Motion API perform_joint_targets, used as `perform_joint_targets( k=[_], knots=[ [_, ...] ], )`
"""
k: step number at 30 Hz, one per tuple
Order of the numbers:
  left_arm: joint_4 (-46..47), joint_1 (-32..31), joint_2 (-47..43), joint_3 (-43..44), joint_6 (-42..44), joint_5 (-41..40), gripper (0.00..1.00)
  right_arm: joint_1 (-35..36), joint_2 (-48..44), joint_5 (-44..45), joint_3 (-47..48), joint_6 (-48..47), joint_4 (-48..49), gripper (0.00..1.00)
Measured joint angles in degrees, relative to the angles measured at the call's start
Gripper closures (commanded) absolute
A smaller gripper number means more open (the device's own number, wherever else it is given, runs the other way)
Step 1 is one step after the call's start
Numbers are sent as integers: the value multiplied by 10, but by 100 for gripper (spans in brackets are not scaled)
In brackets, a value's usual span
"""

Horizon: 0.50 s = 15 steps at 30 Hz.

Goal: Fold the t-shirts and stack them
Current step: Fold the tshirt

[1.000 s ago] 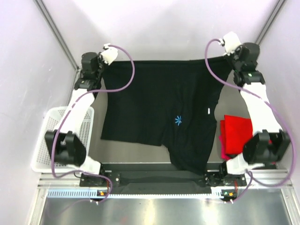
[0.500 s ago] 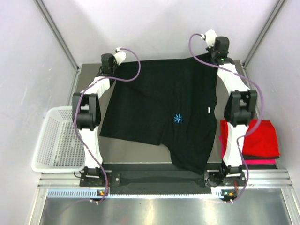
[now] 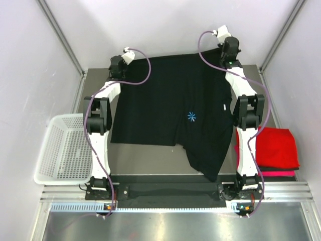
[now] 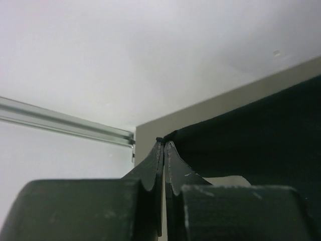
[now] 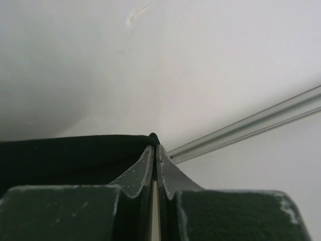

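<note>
Both arms are stretched almost straight out from the near edge toward the far side. The left arm (image 3: 97,135) runs up the left, its elbow about halfway along and its forearm leaning slightly right. At its far end the left gripper (image 4: 163,144) has its two fingers pressed flat together, pinching a far corner of the black t-shirt (image 3: 170,95). The right arm (image 3: 245,135) mirrors this on the right, with the forearm leaning slightly left beyond the elbow. The right gripper (image 5: 154,146) is likewise clamped tight, fingers meeting on the shirt's other far corner
</note>
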Motion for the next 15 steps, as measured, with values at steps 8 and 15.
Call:
perform_joint_targets(
  k=[8,15],
  knots=[
    [51,0,-30,-12,22,0,100,2,3,-1,47,-14,29,100],
    [59,1,-34,-20,63,-11,100,11,4,3,5,-26,62,100]
  ],
)
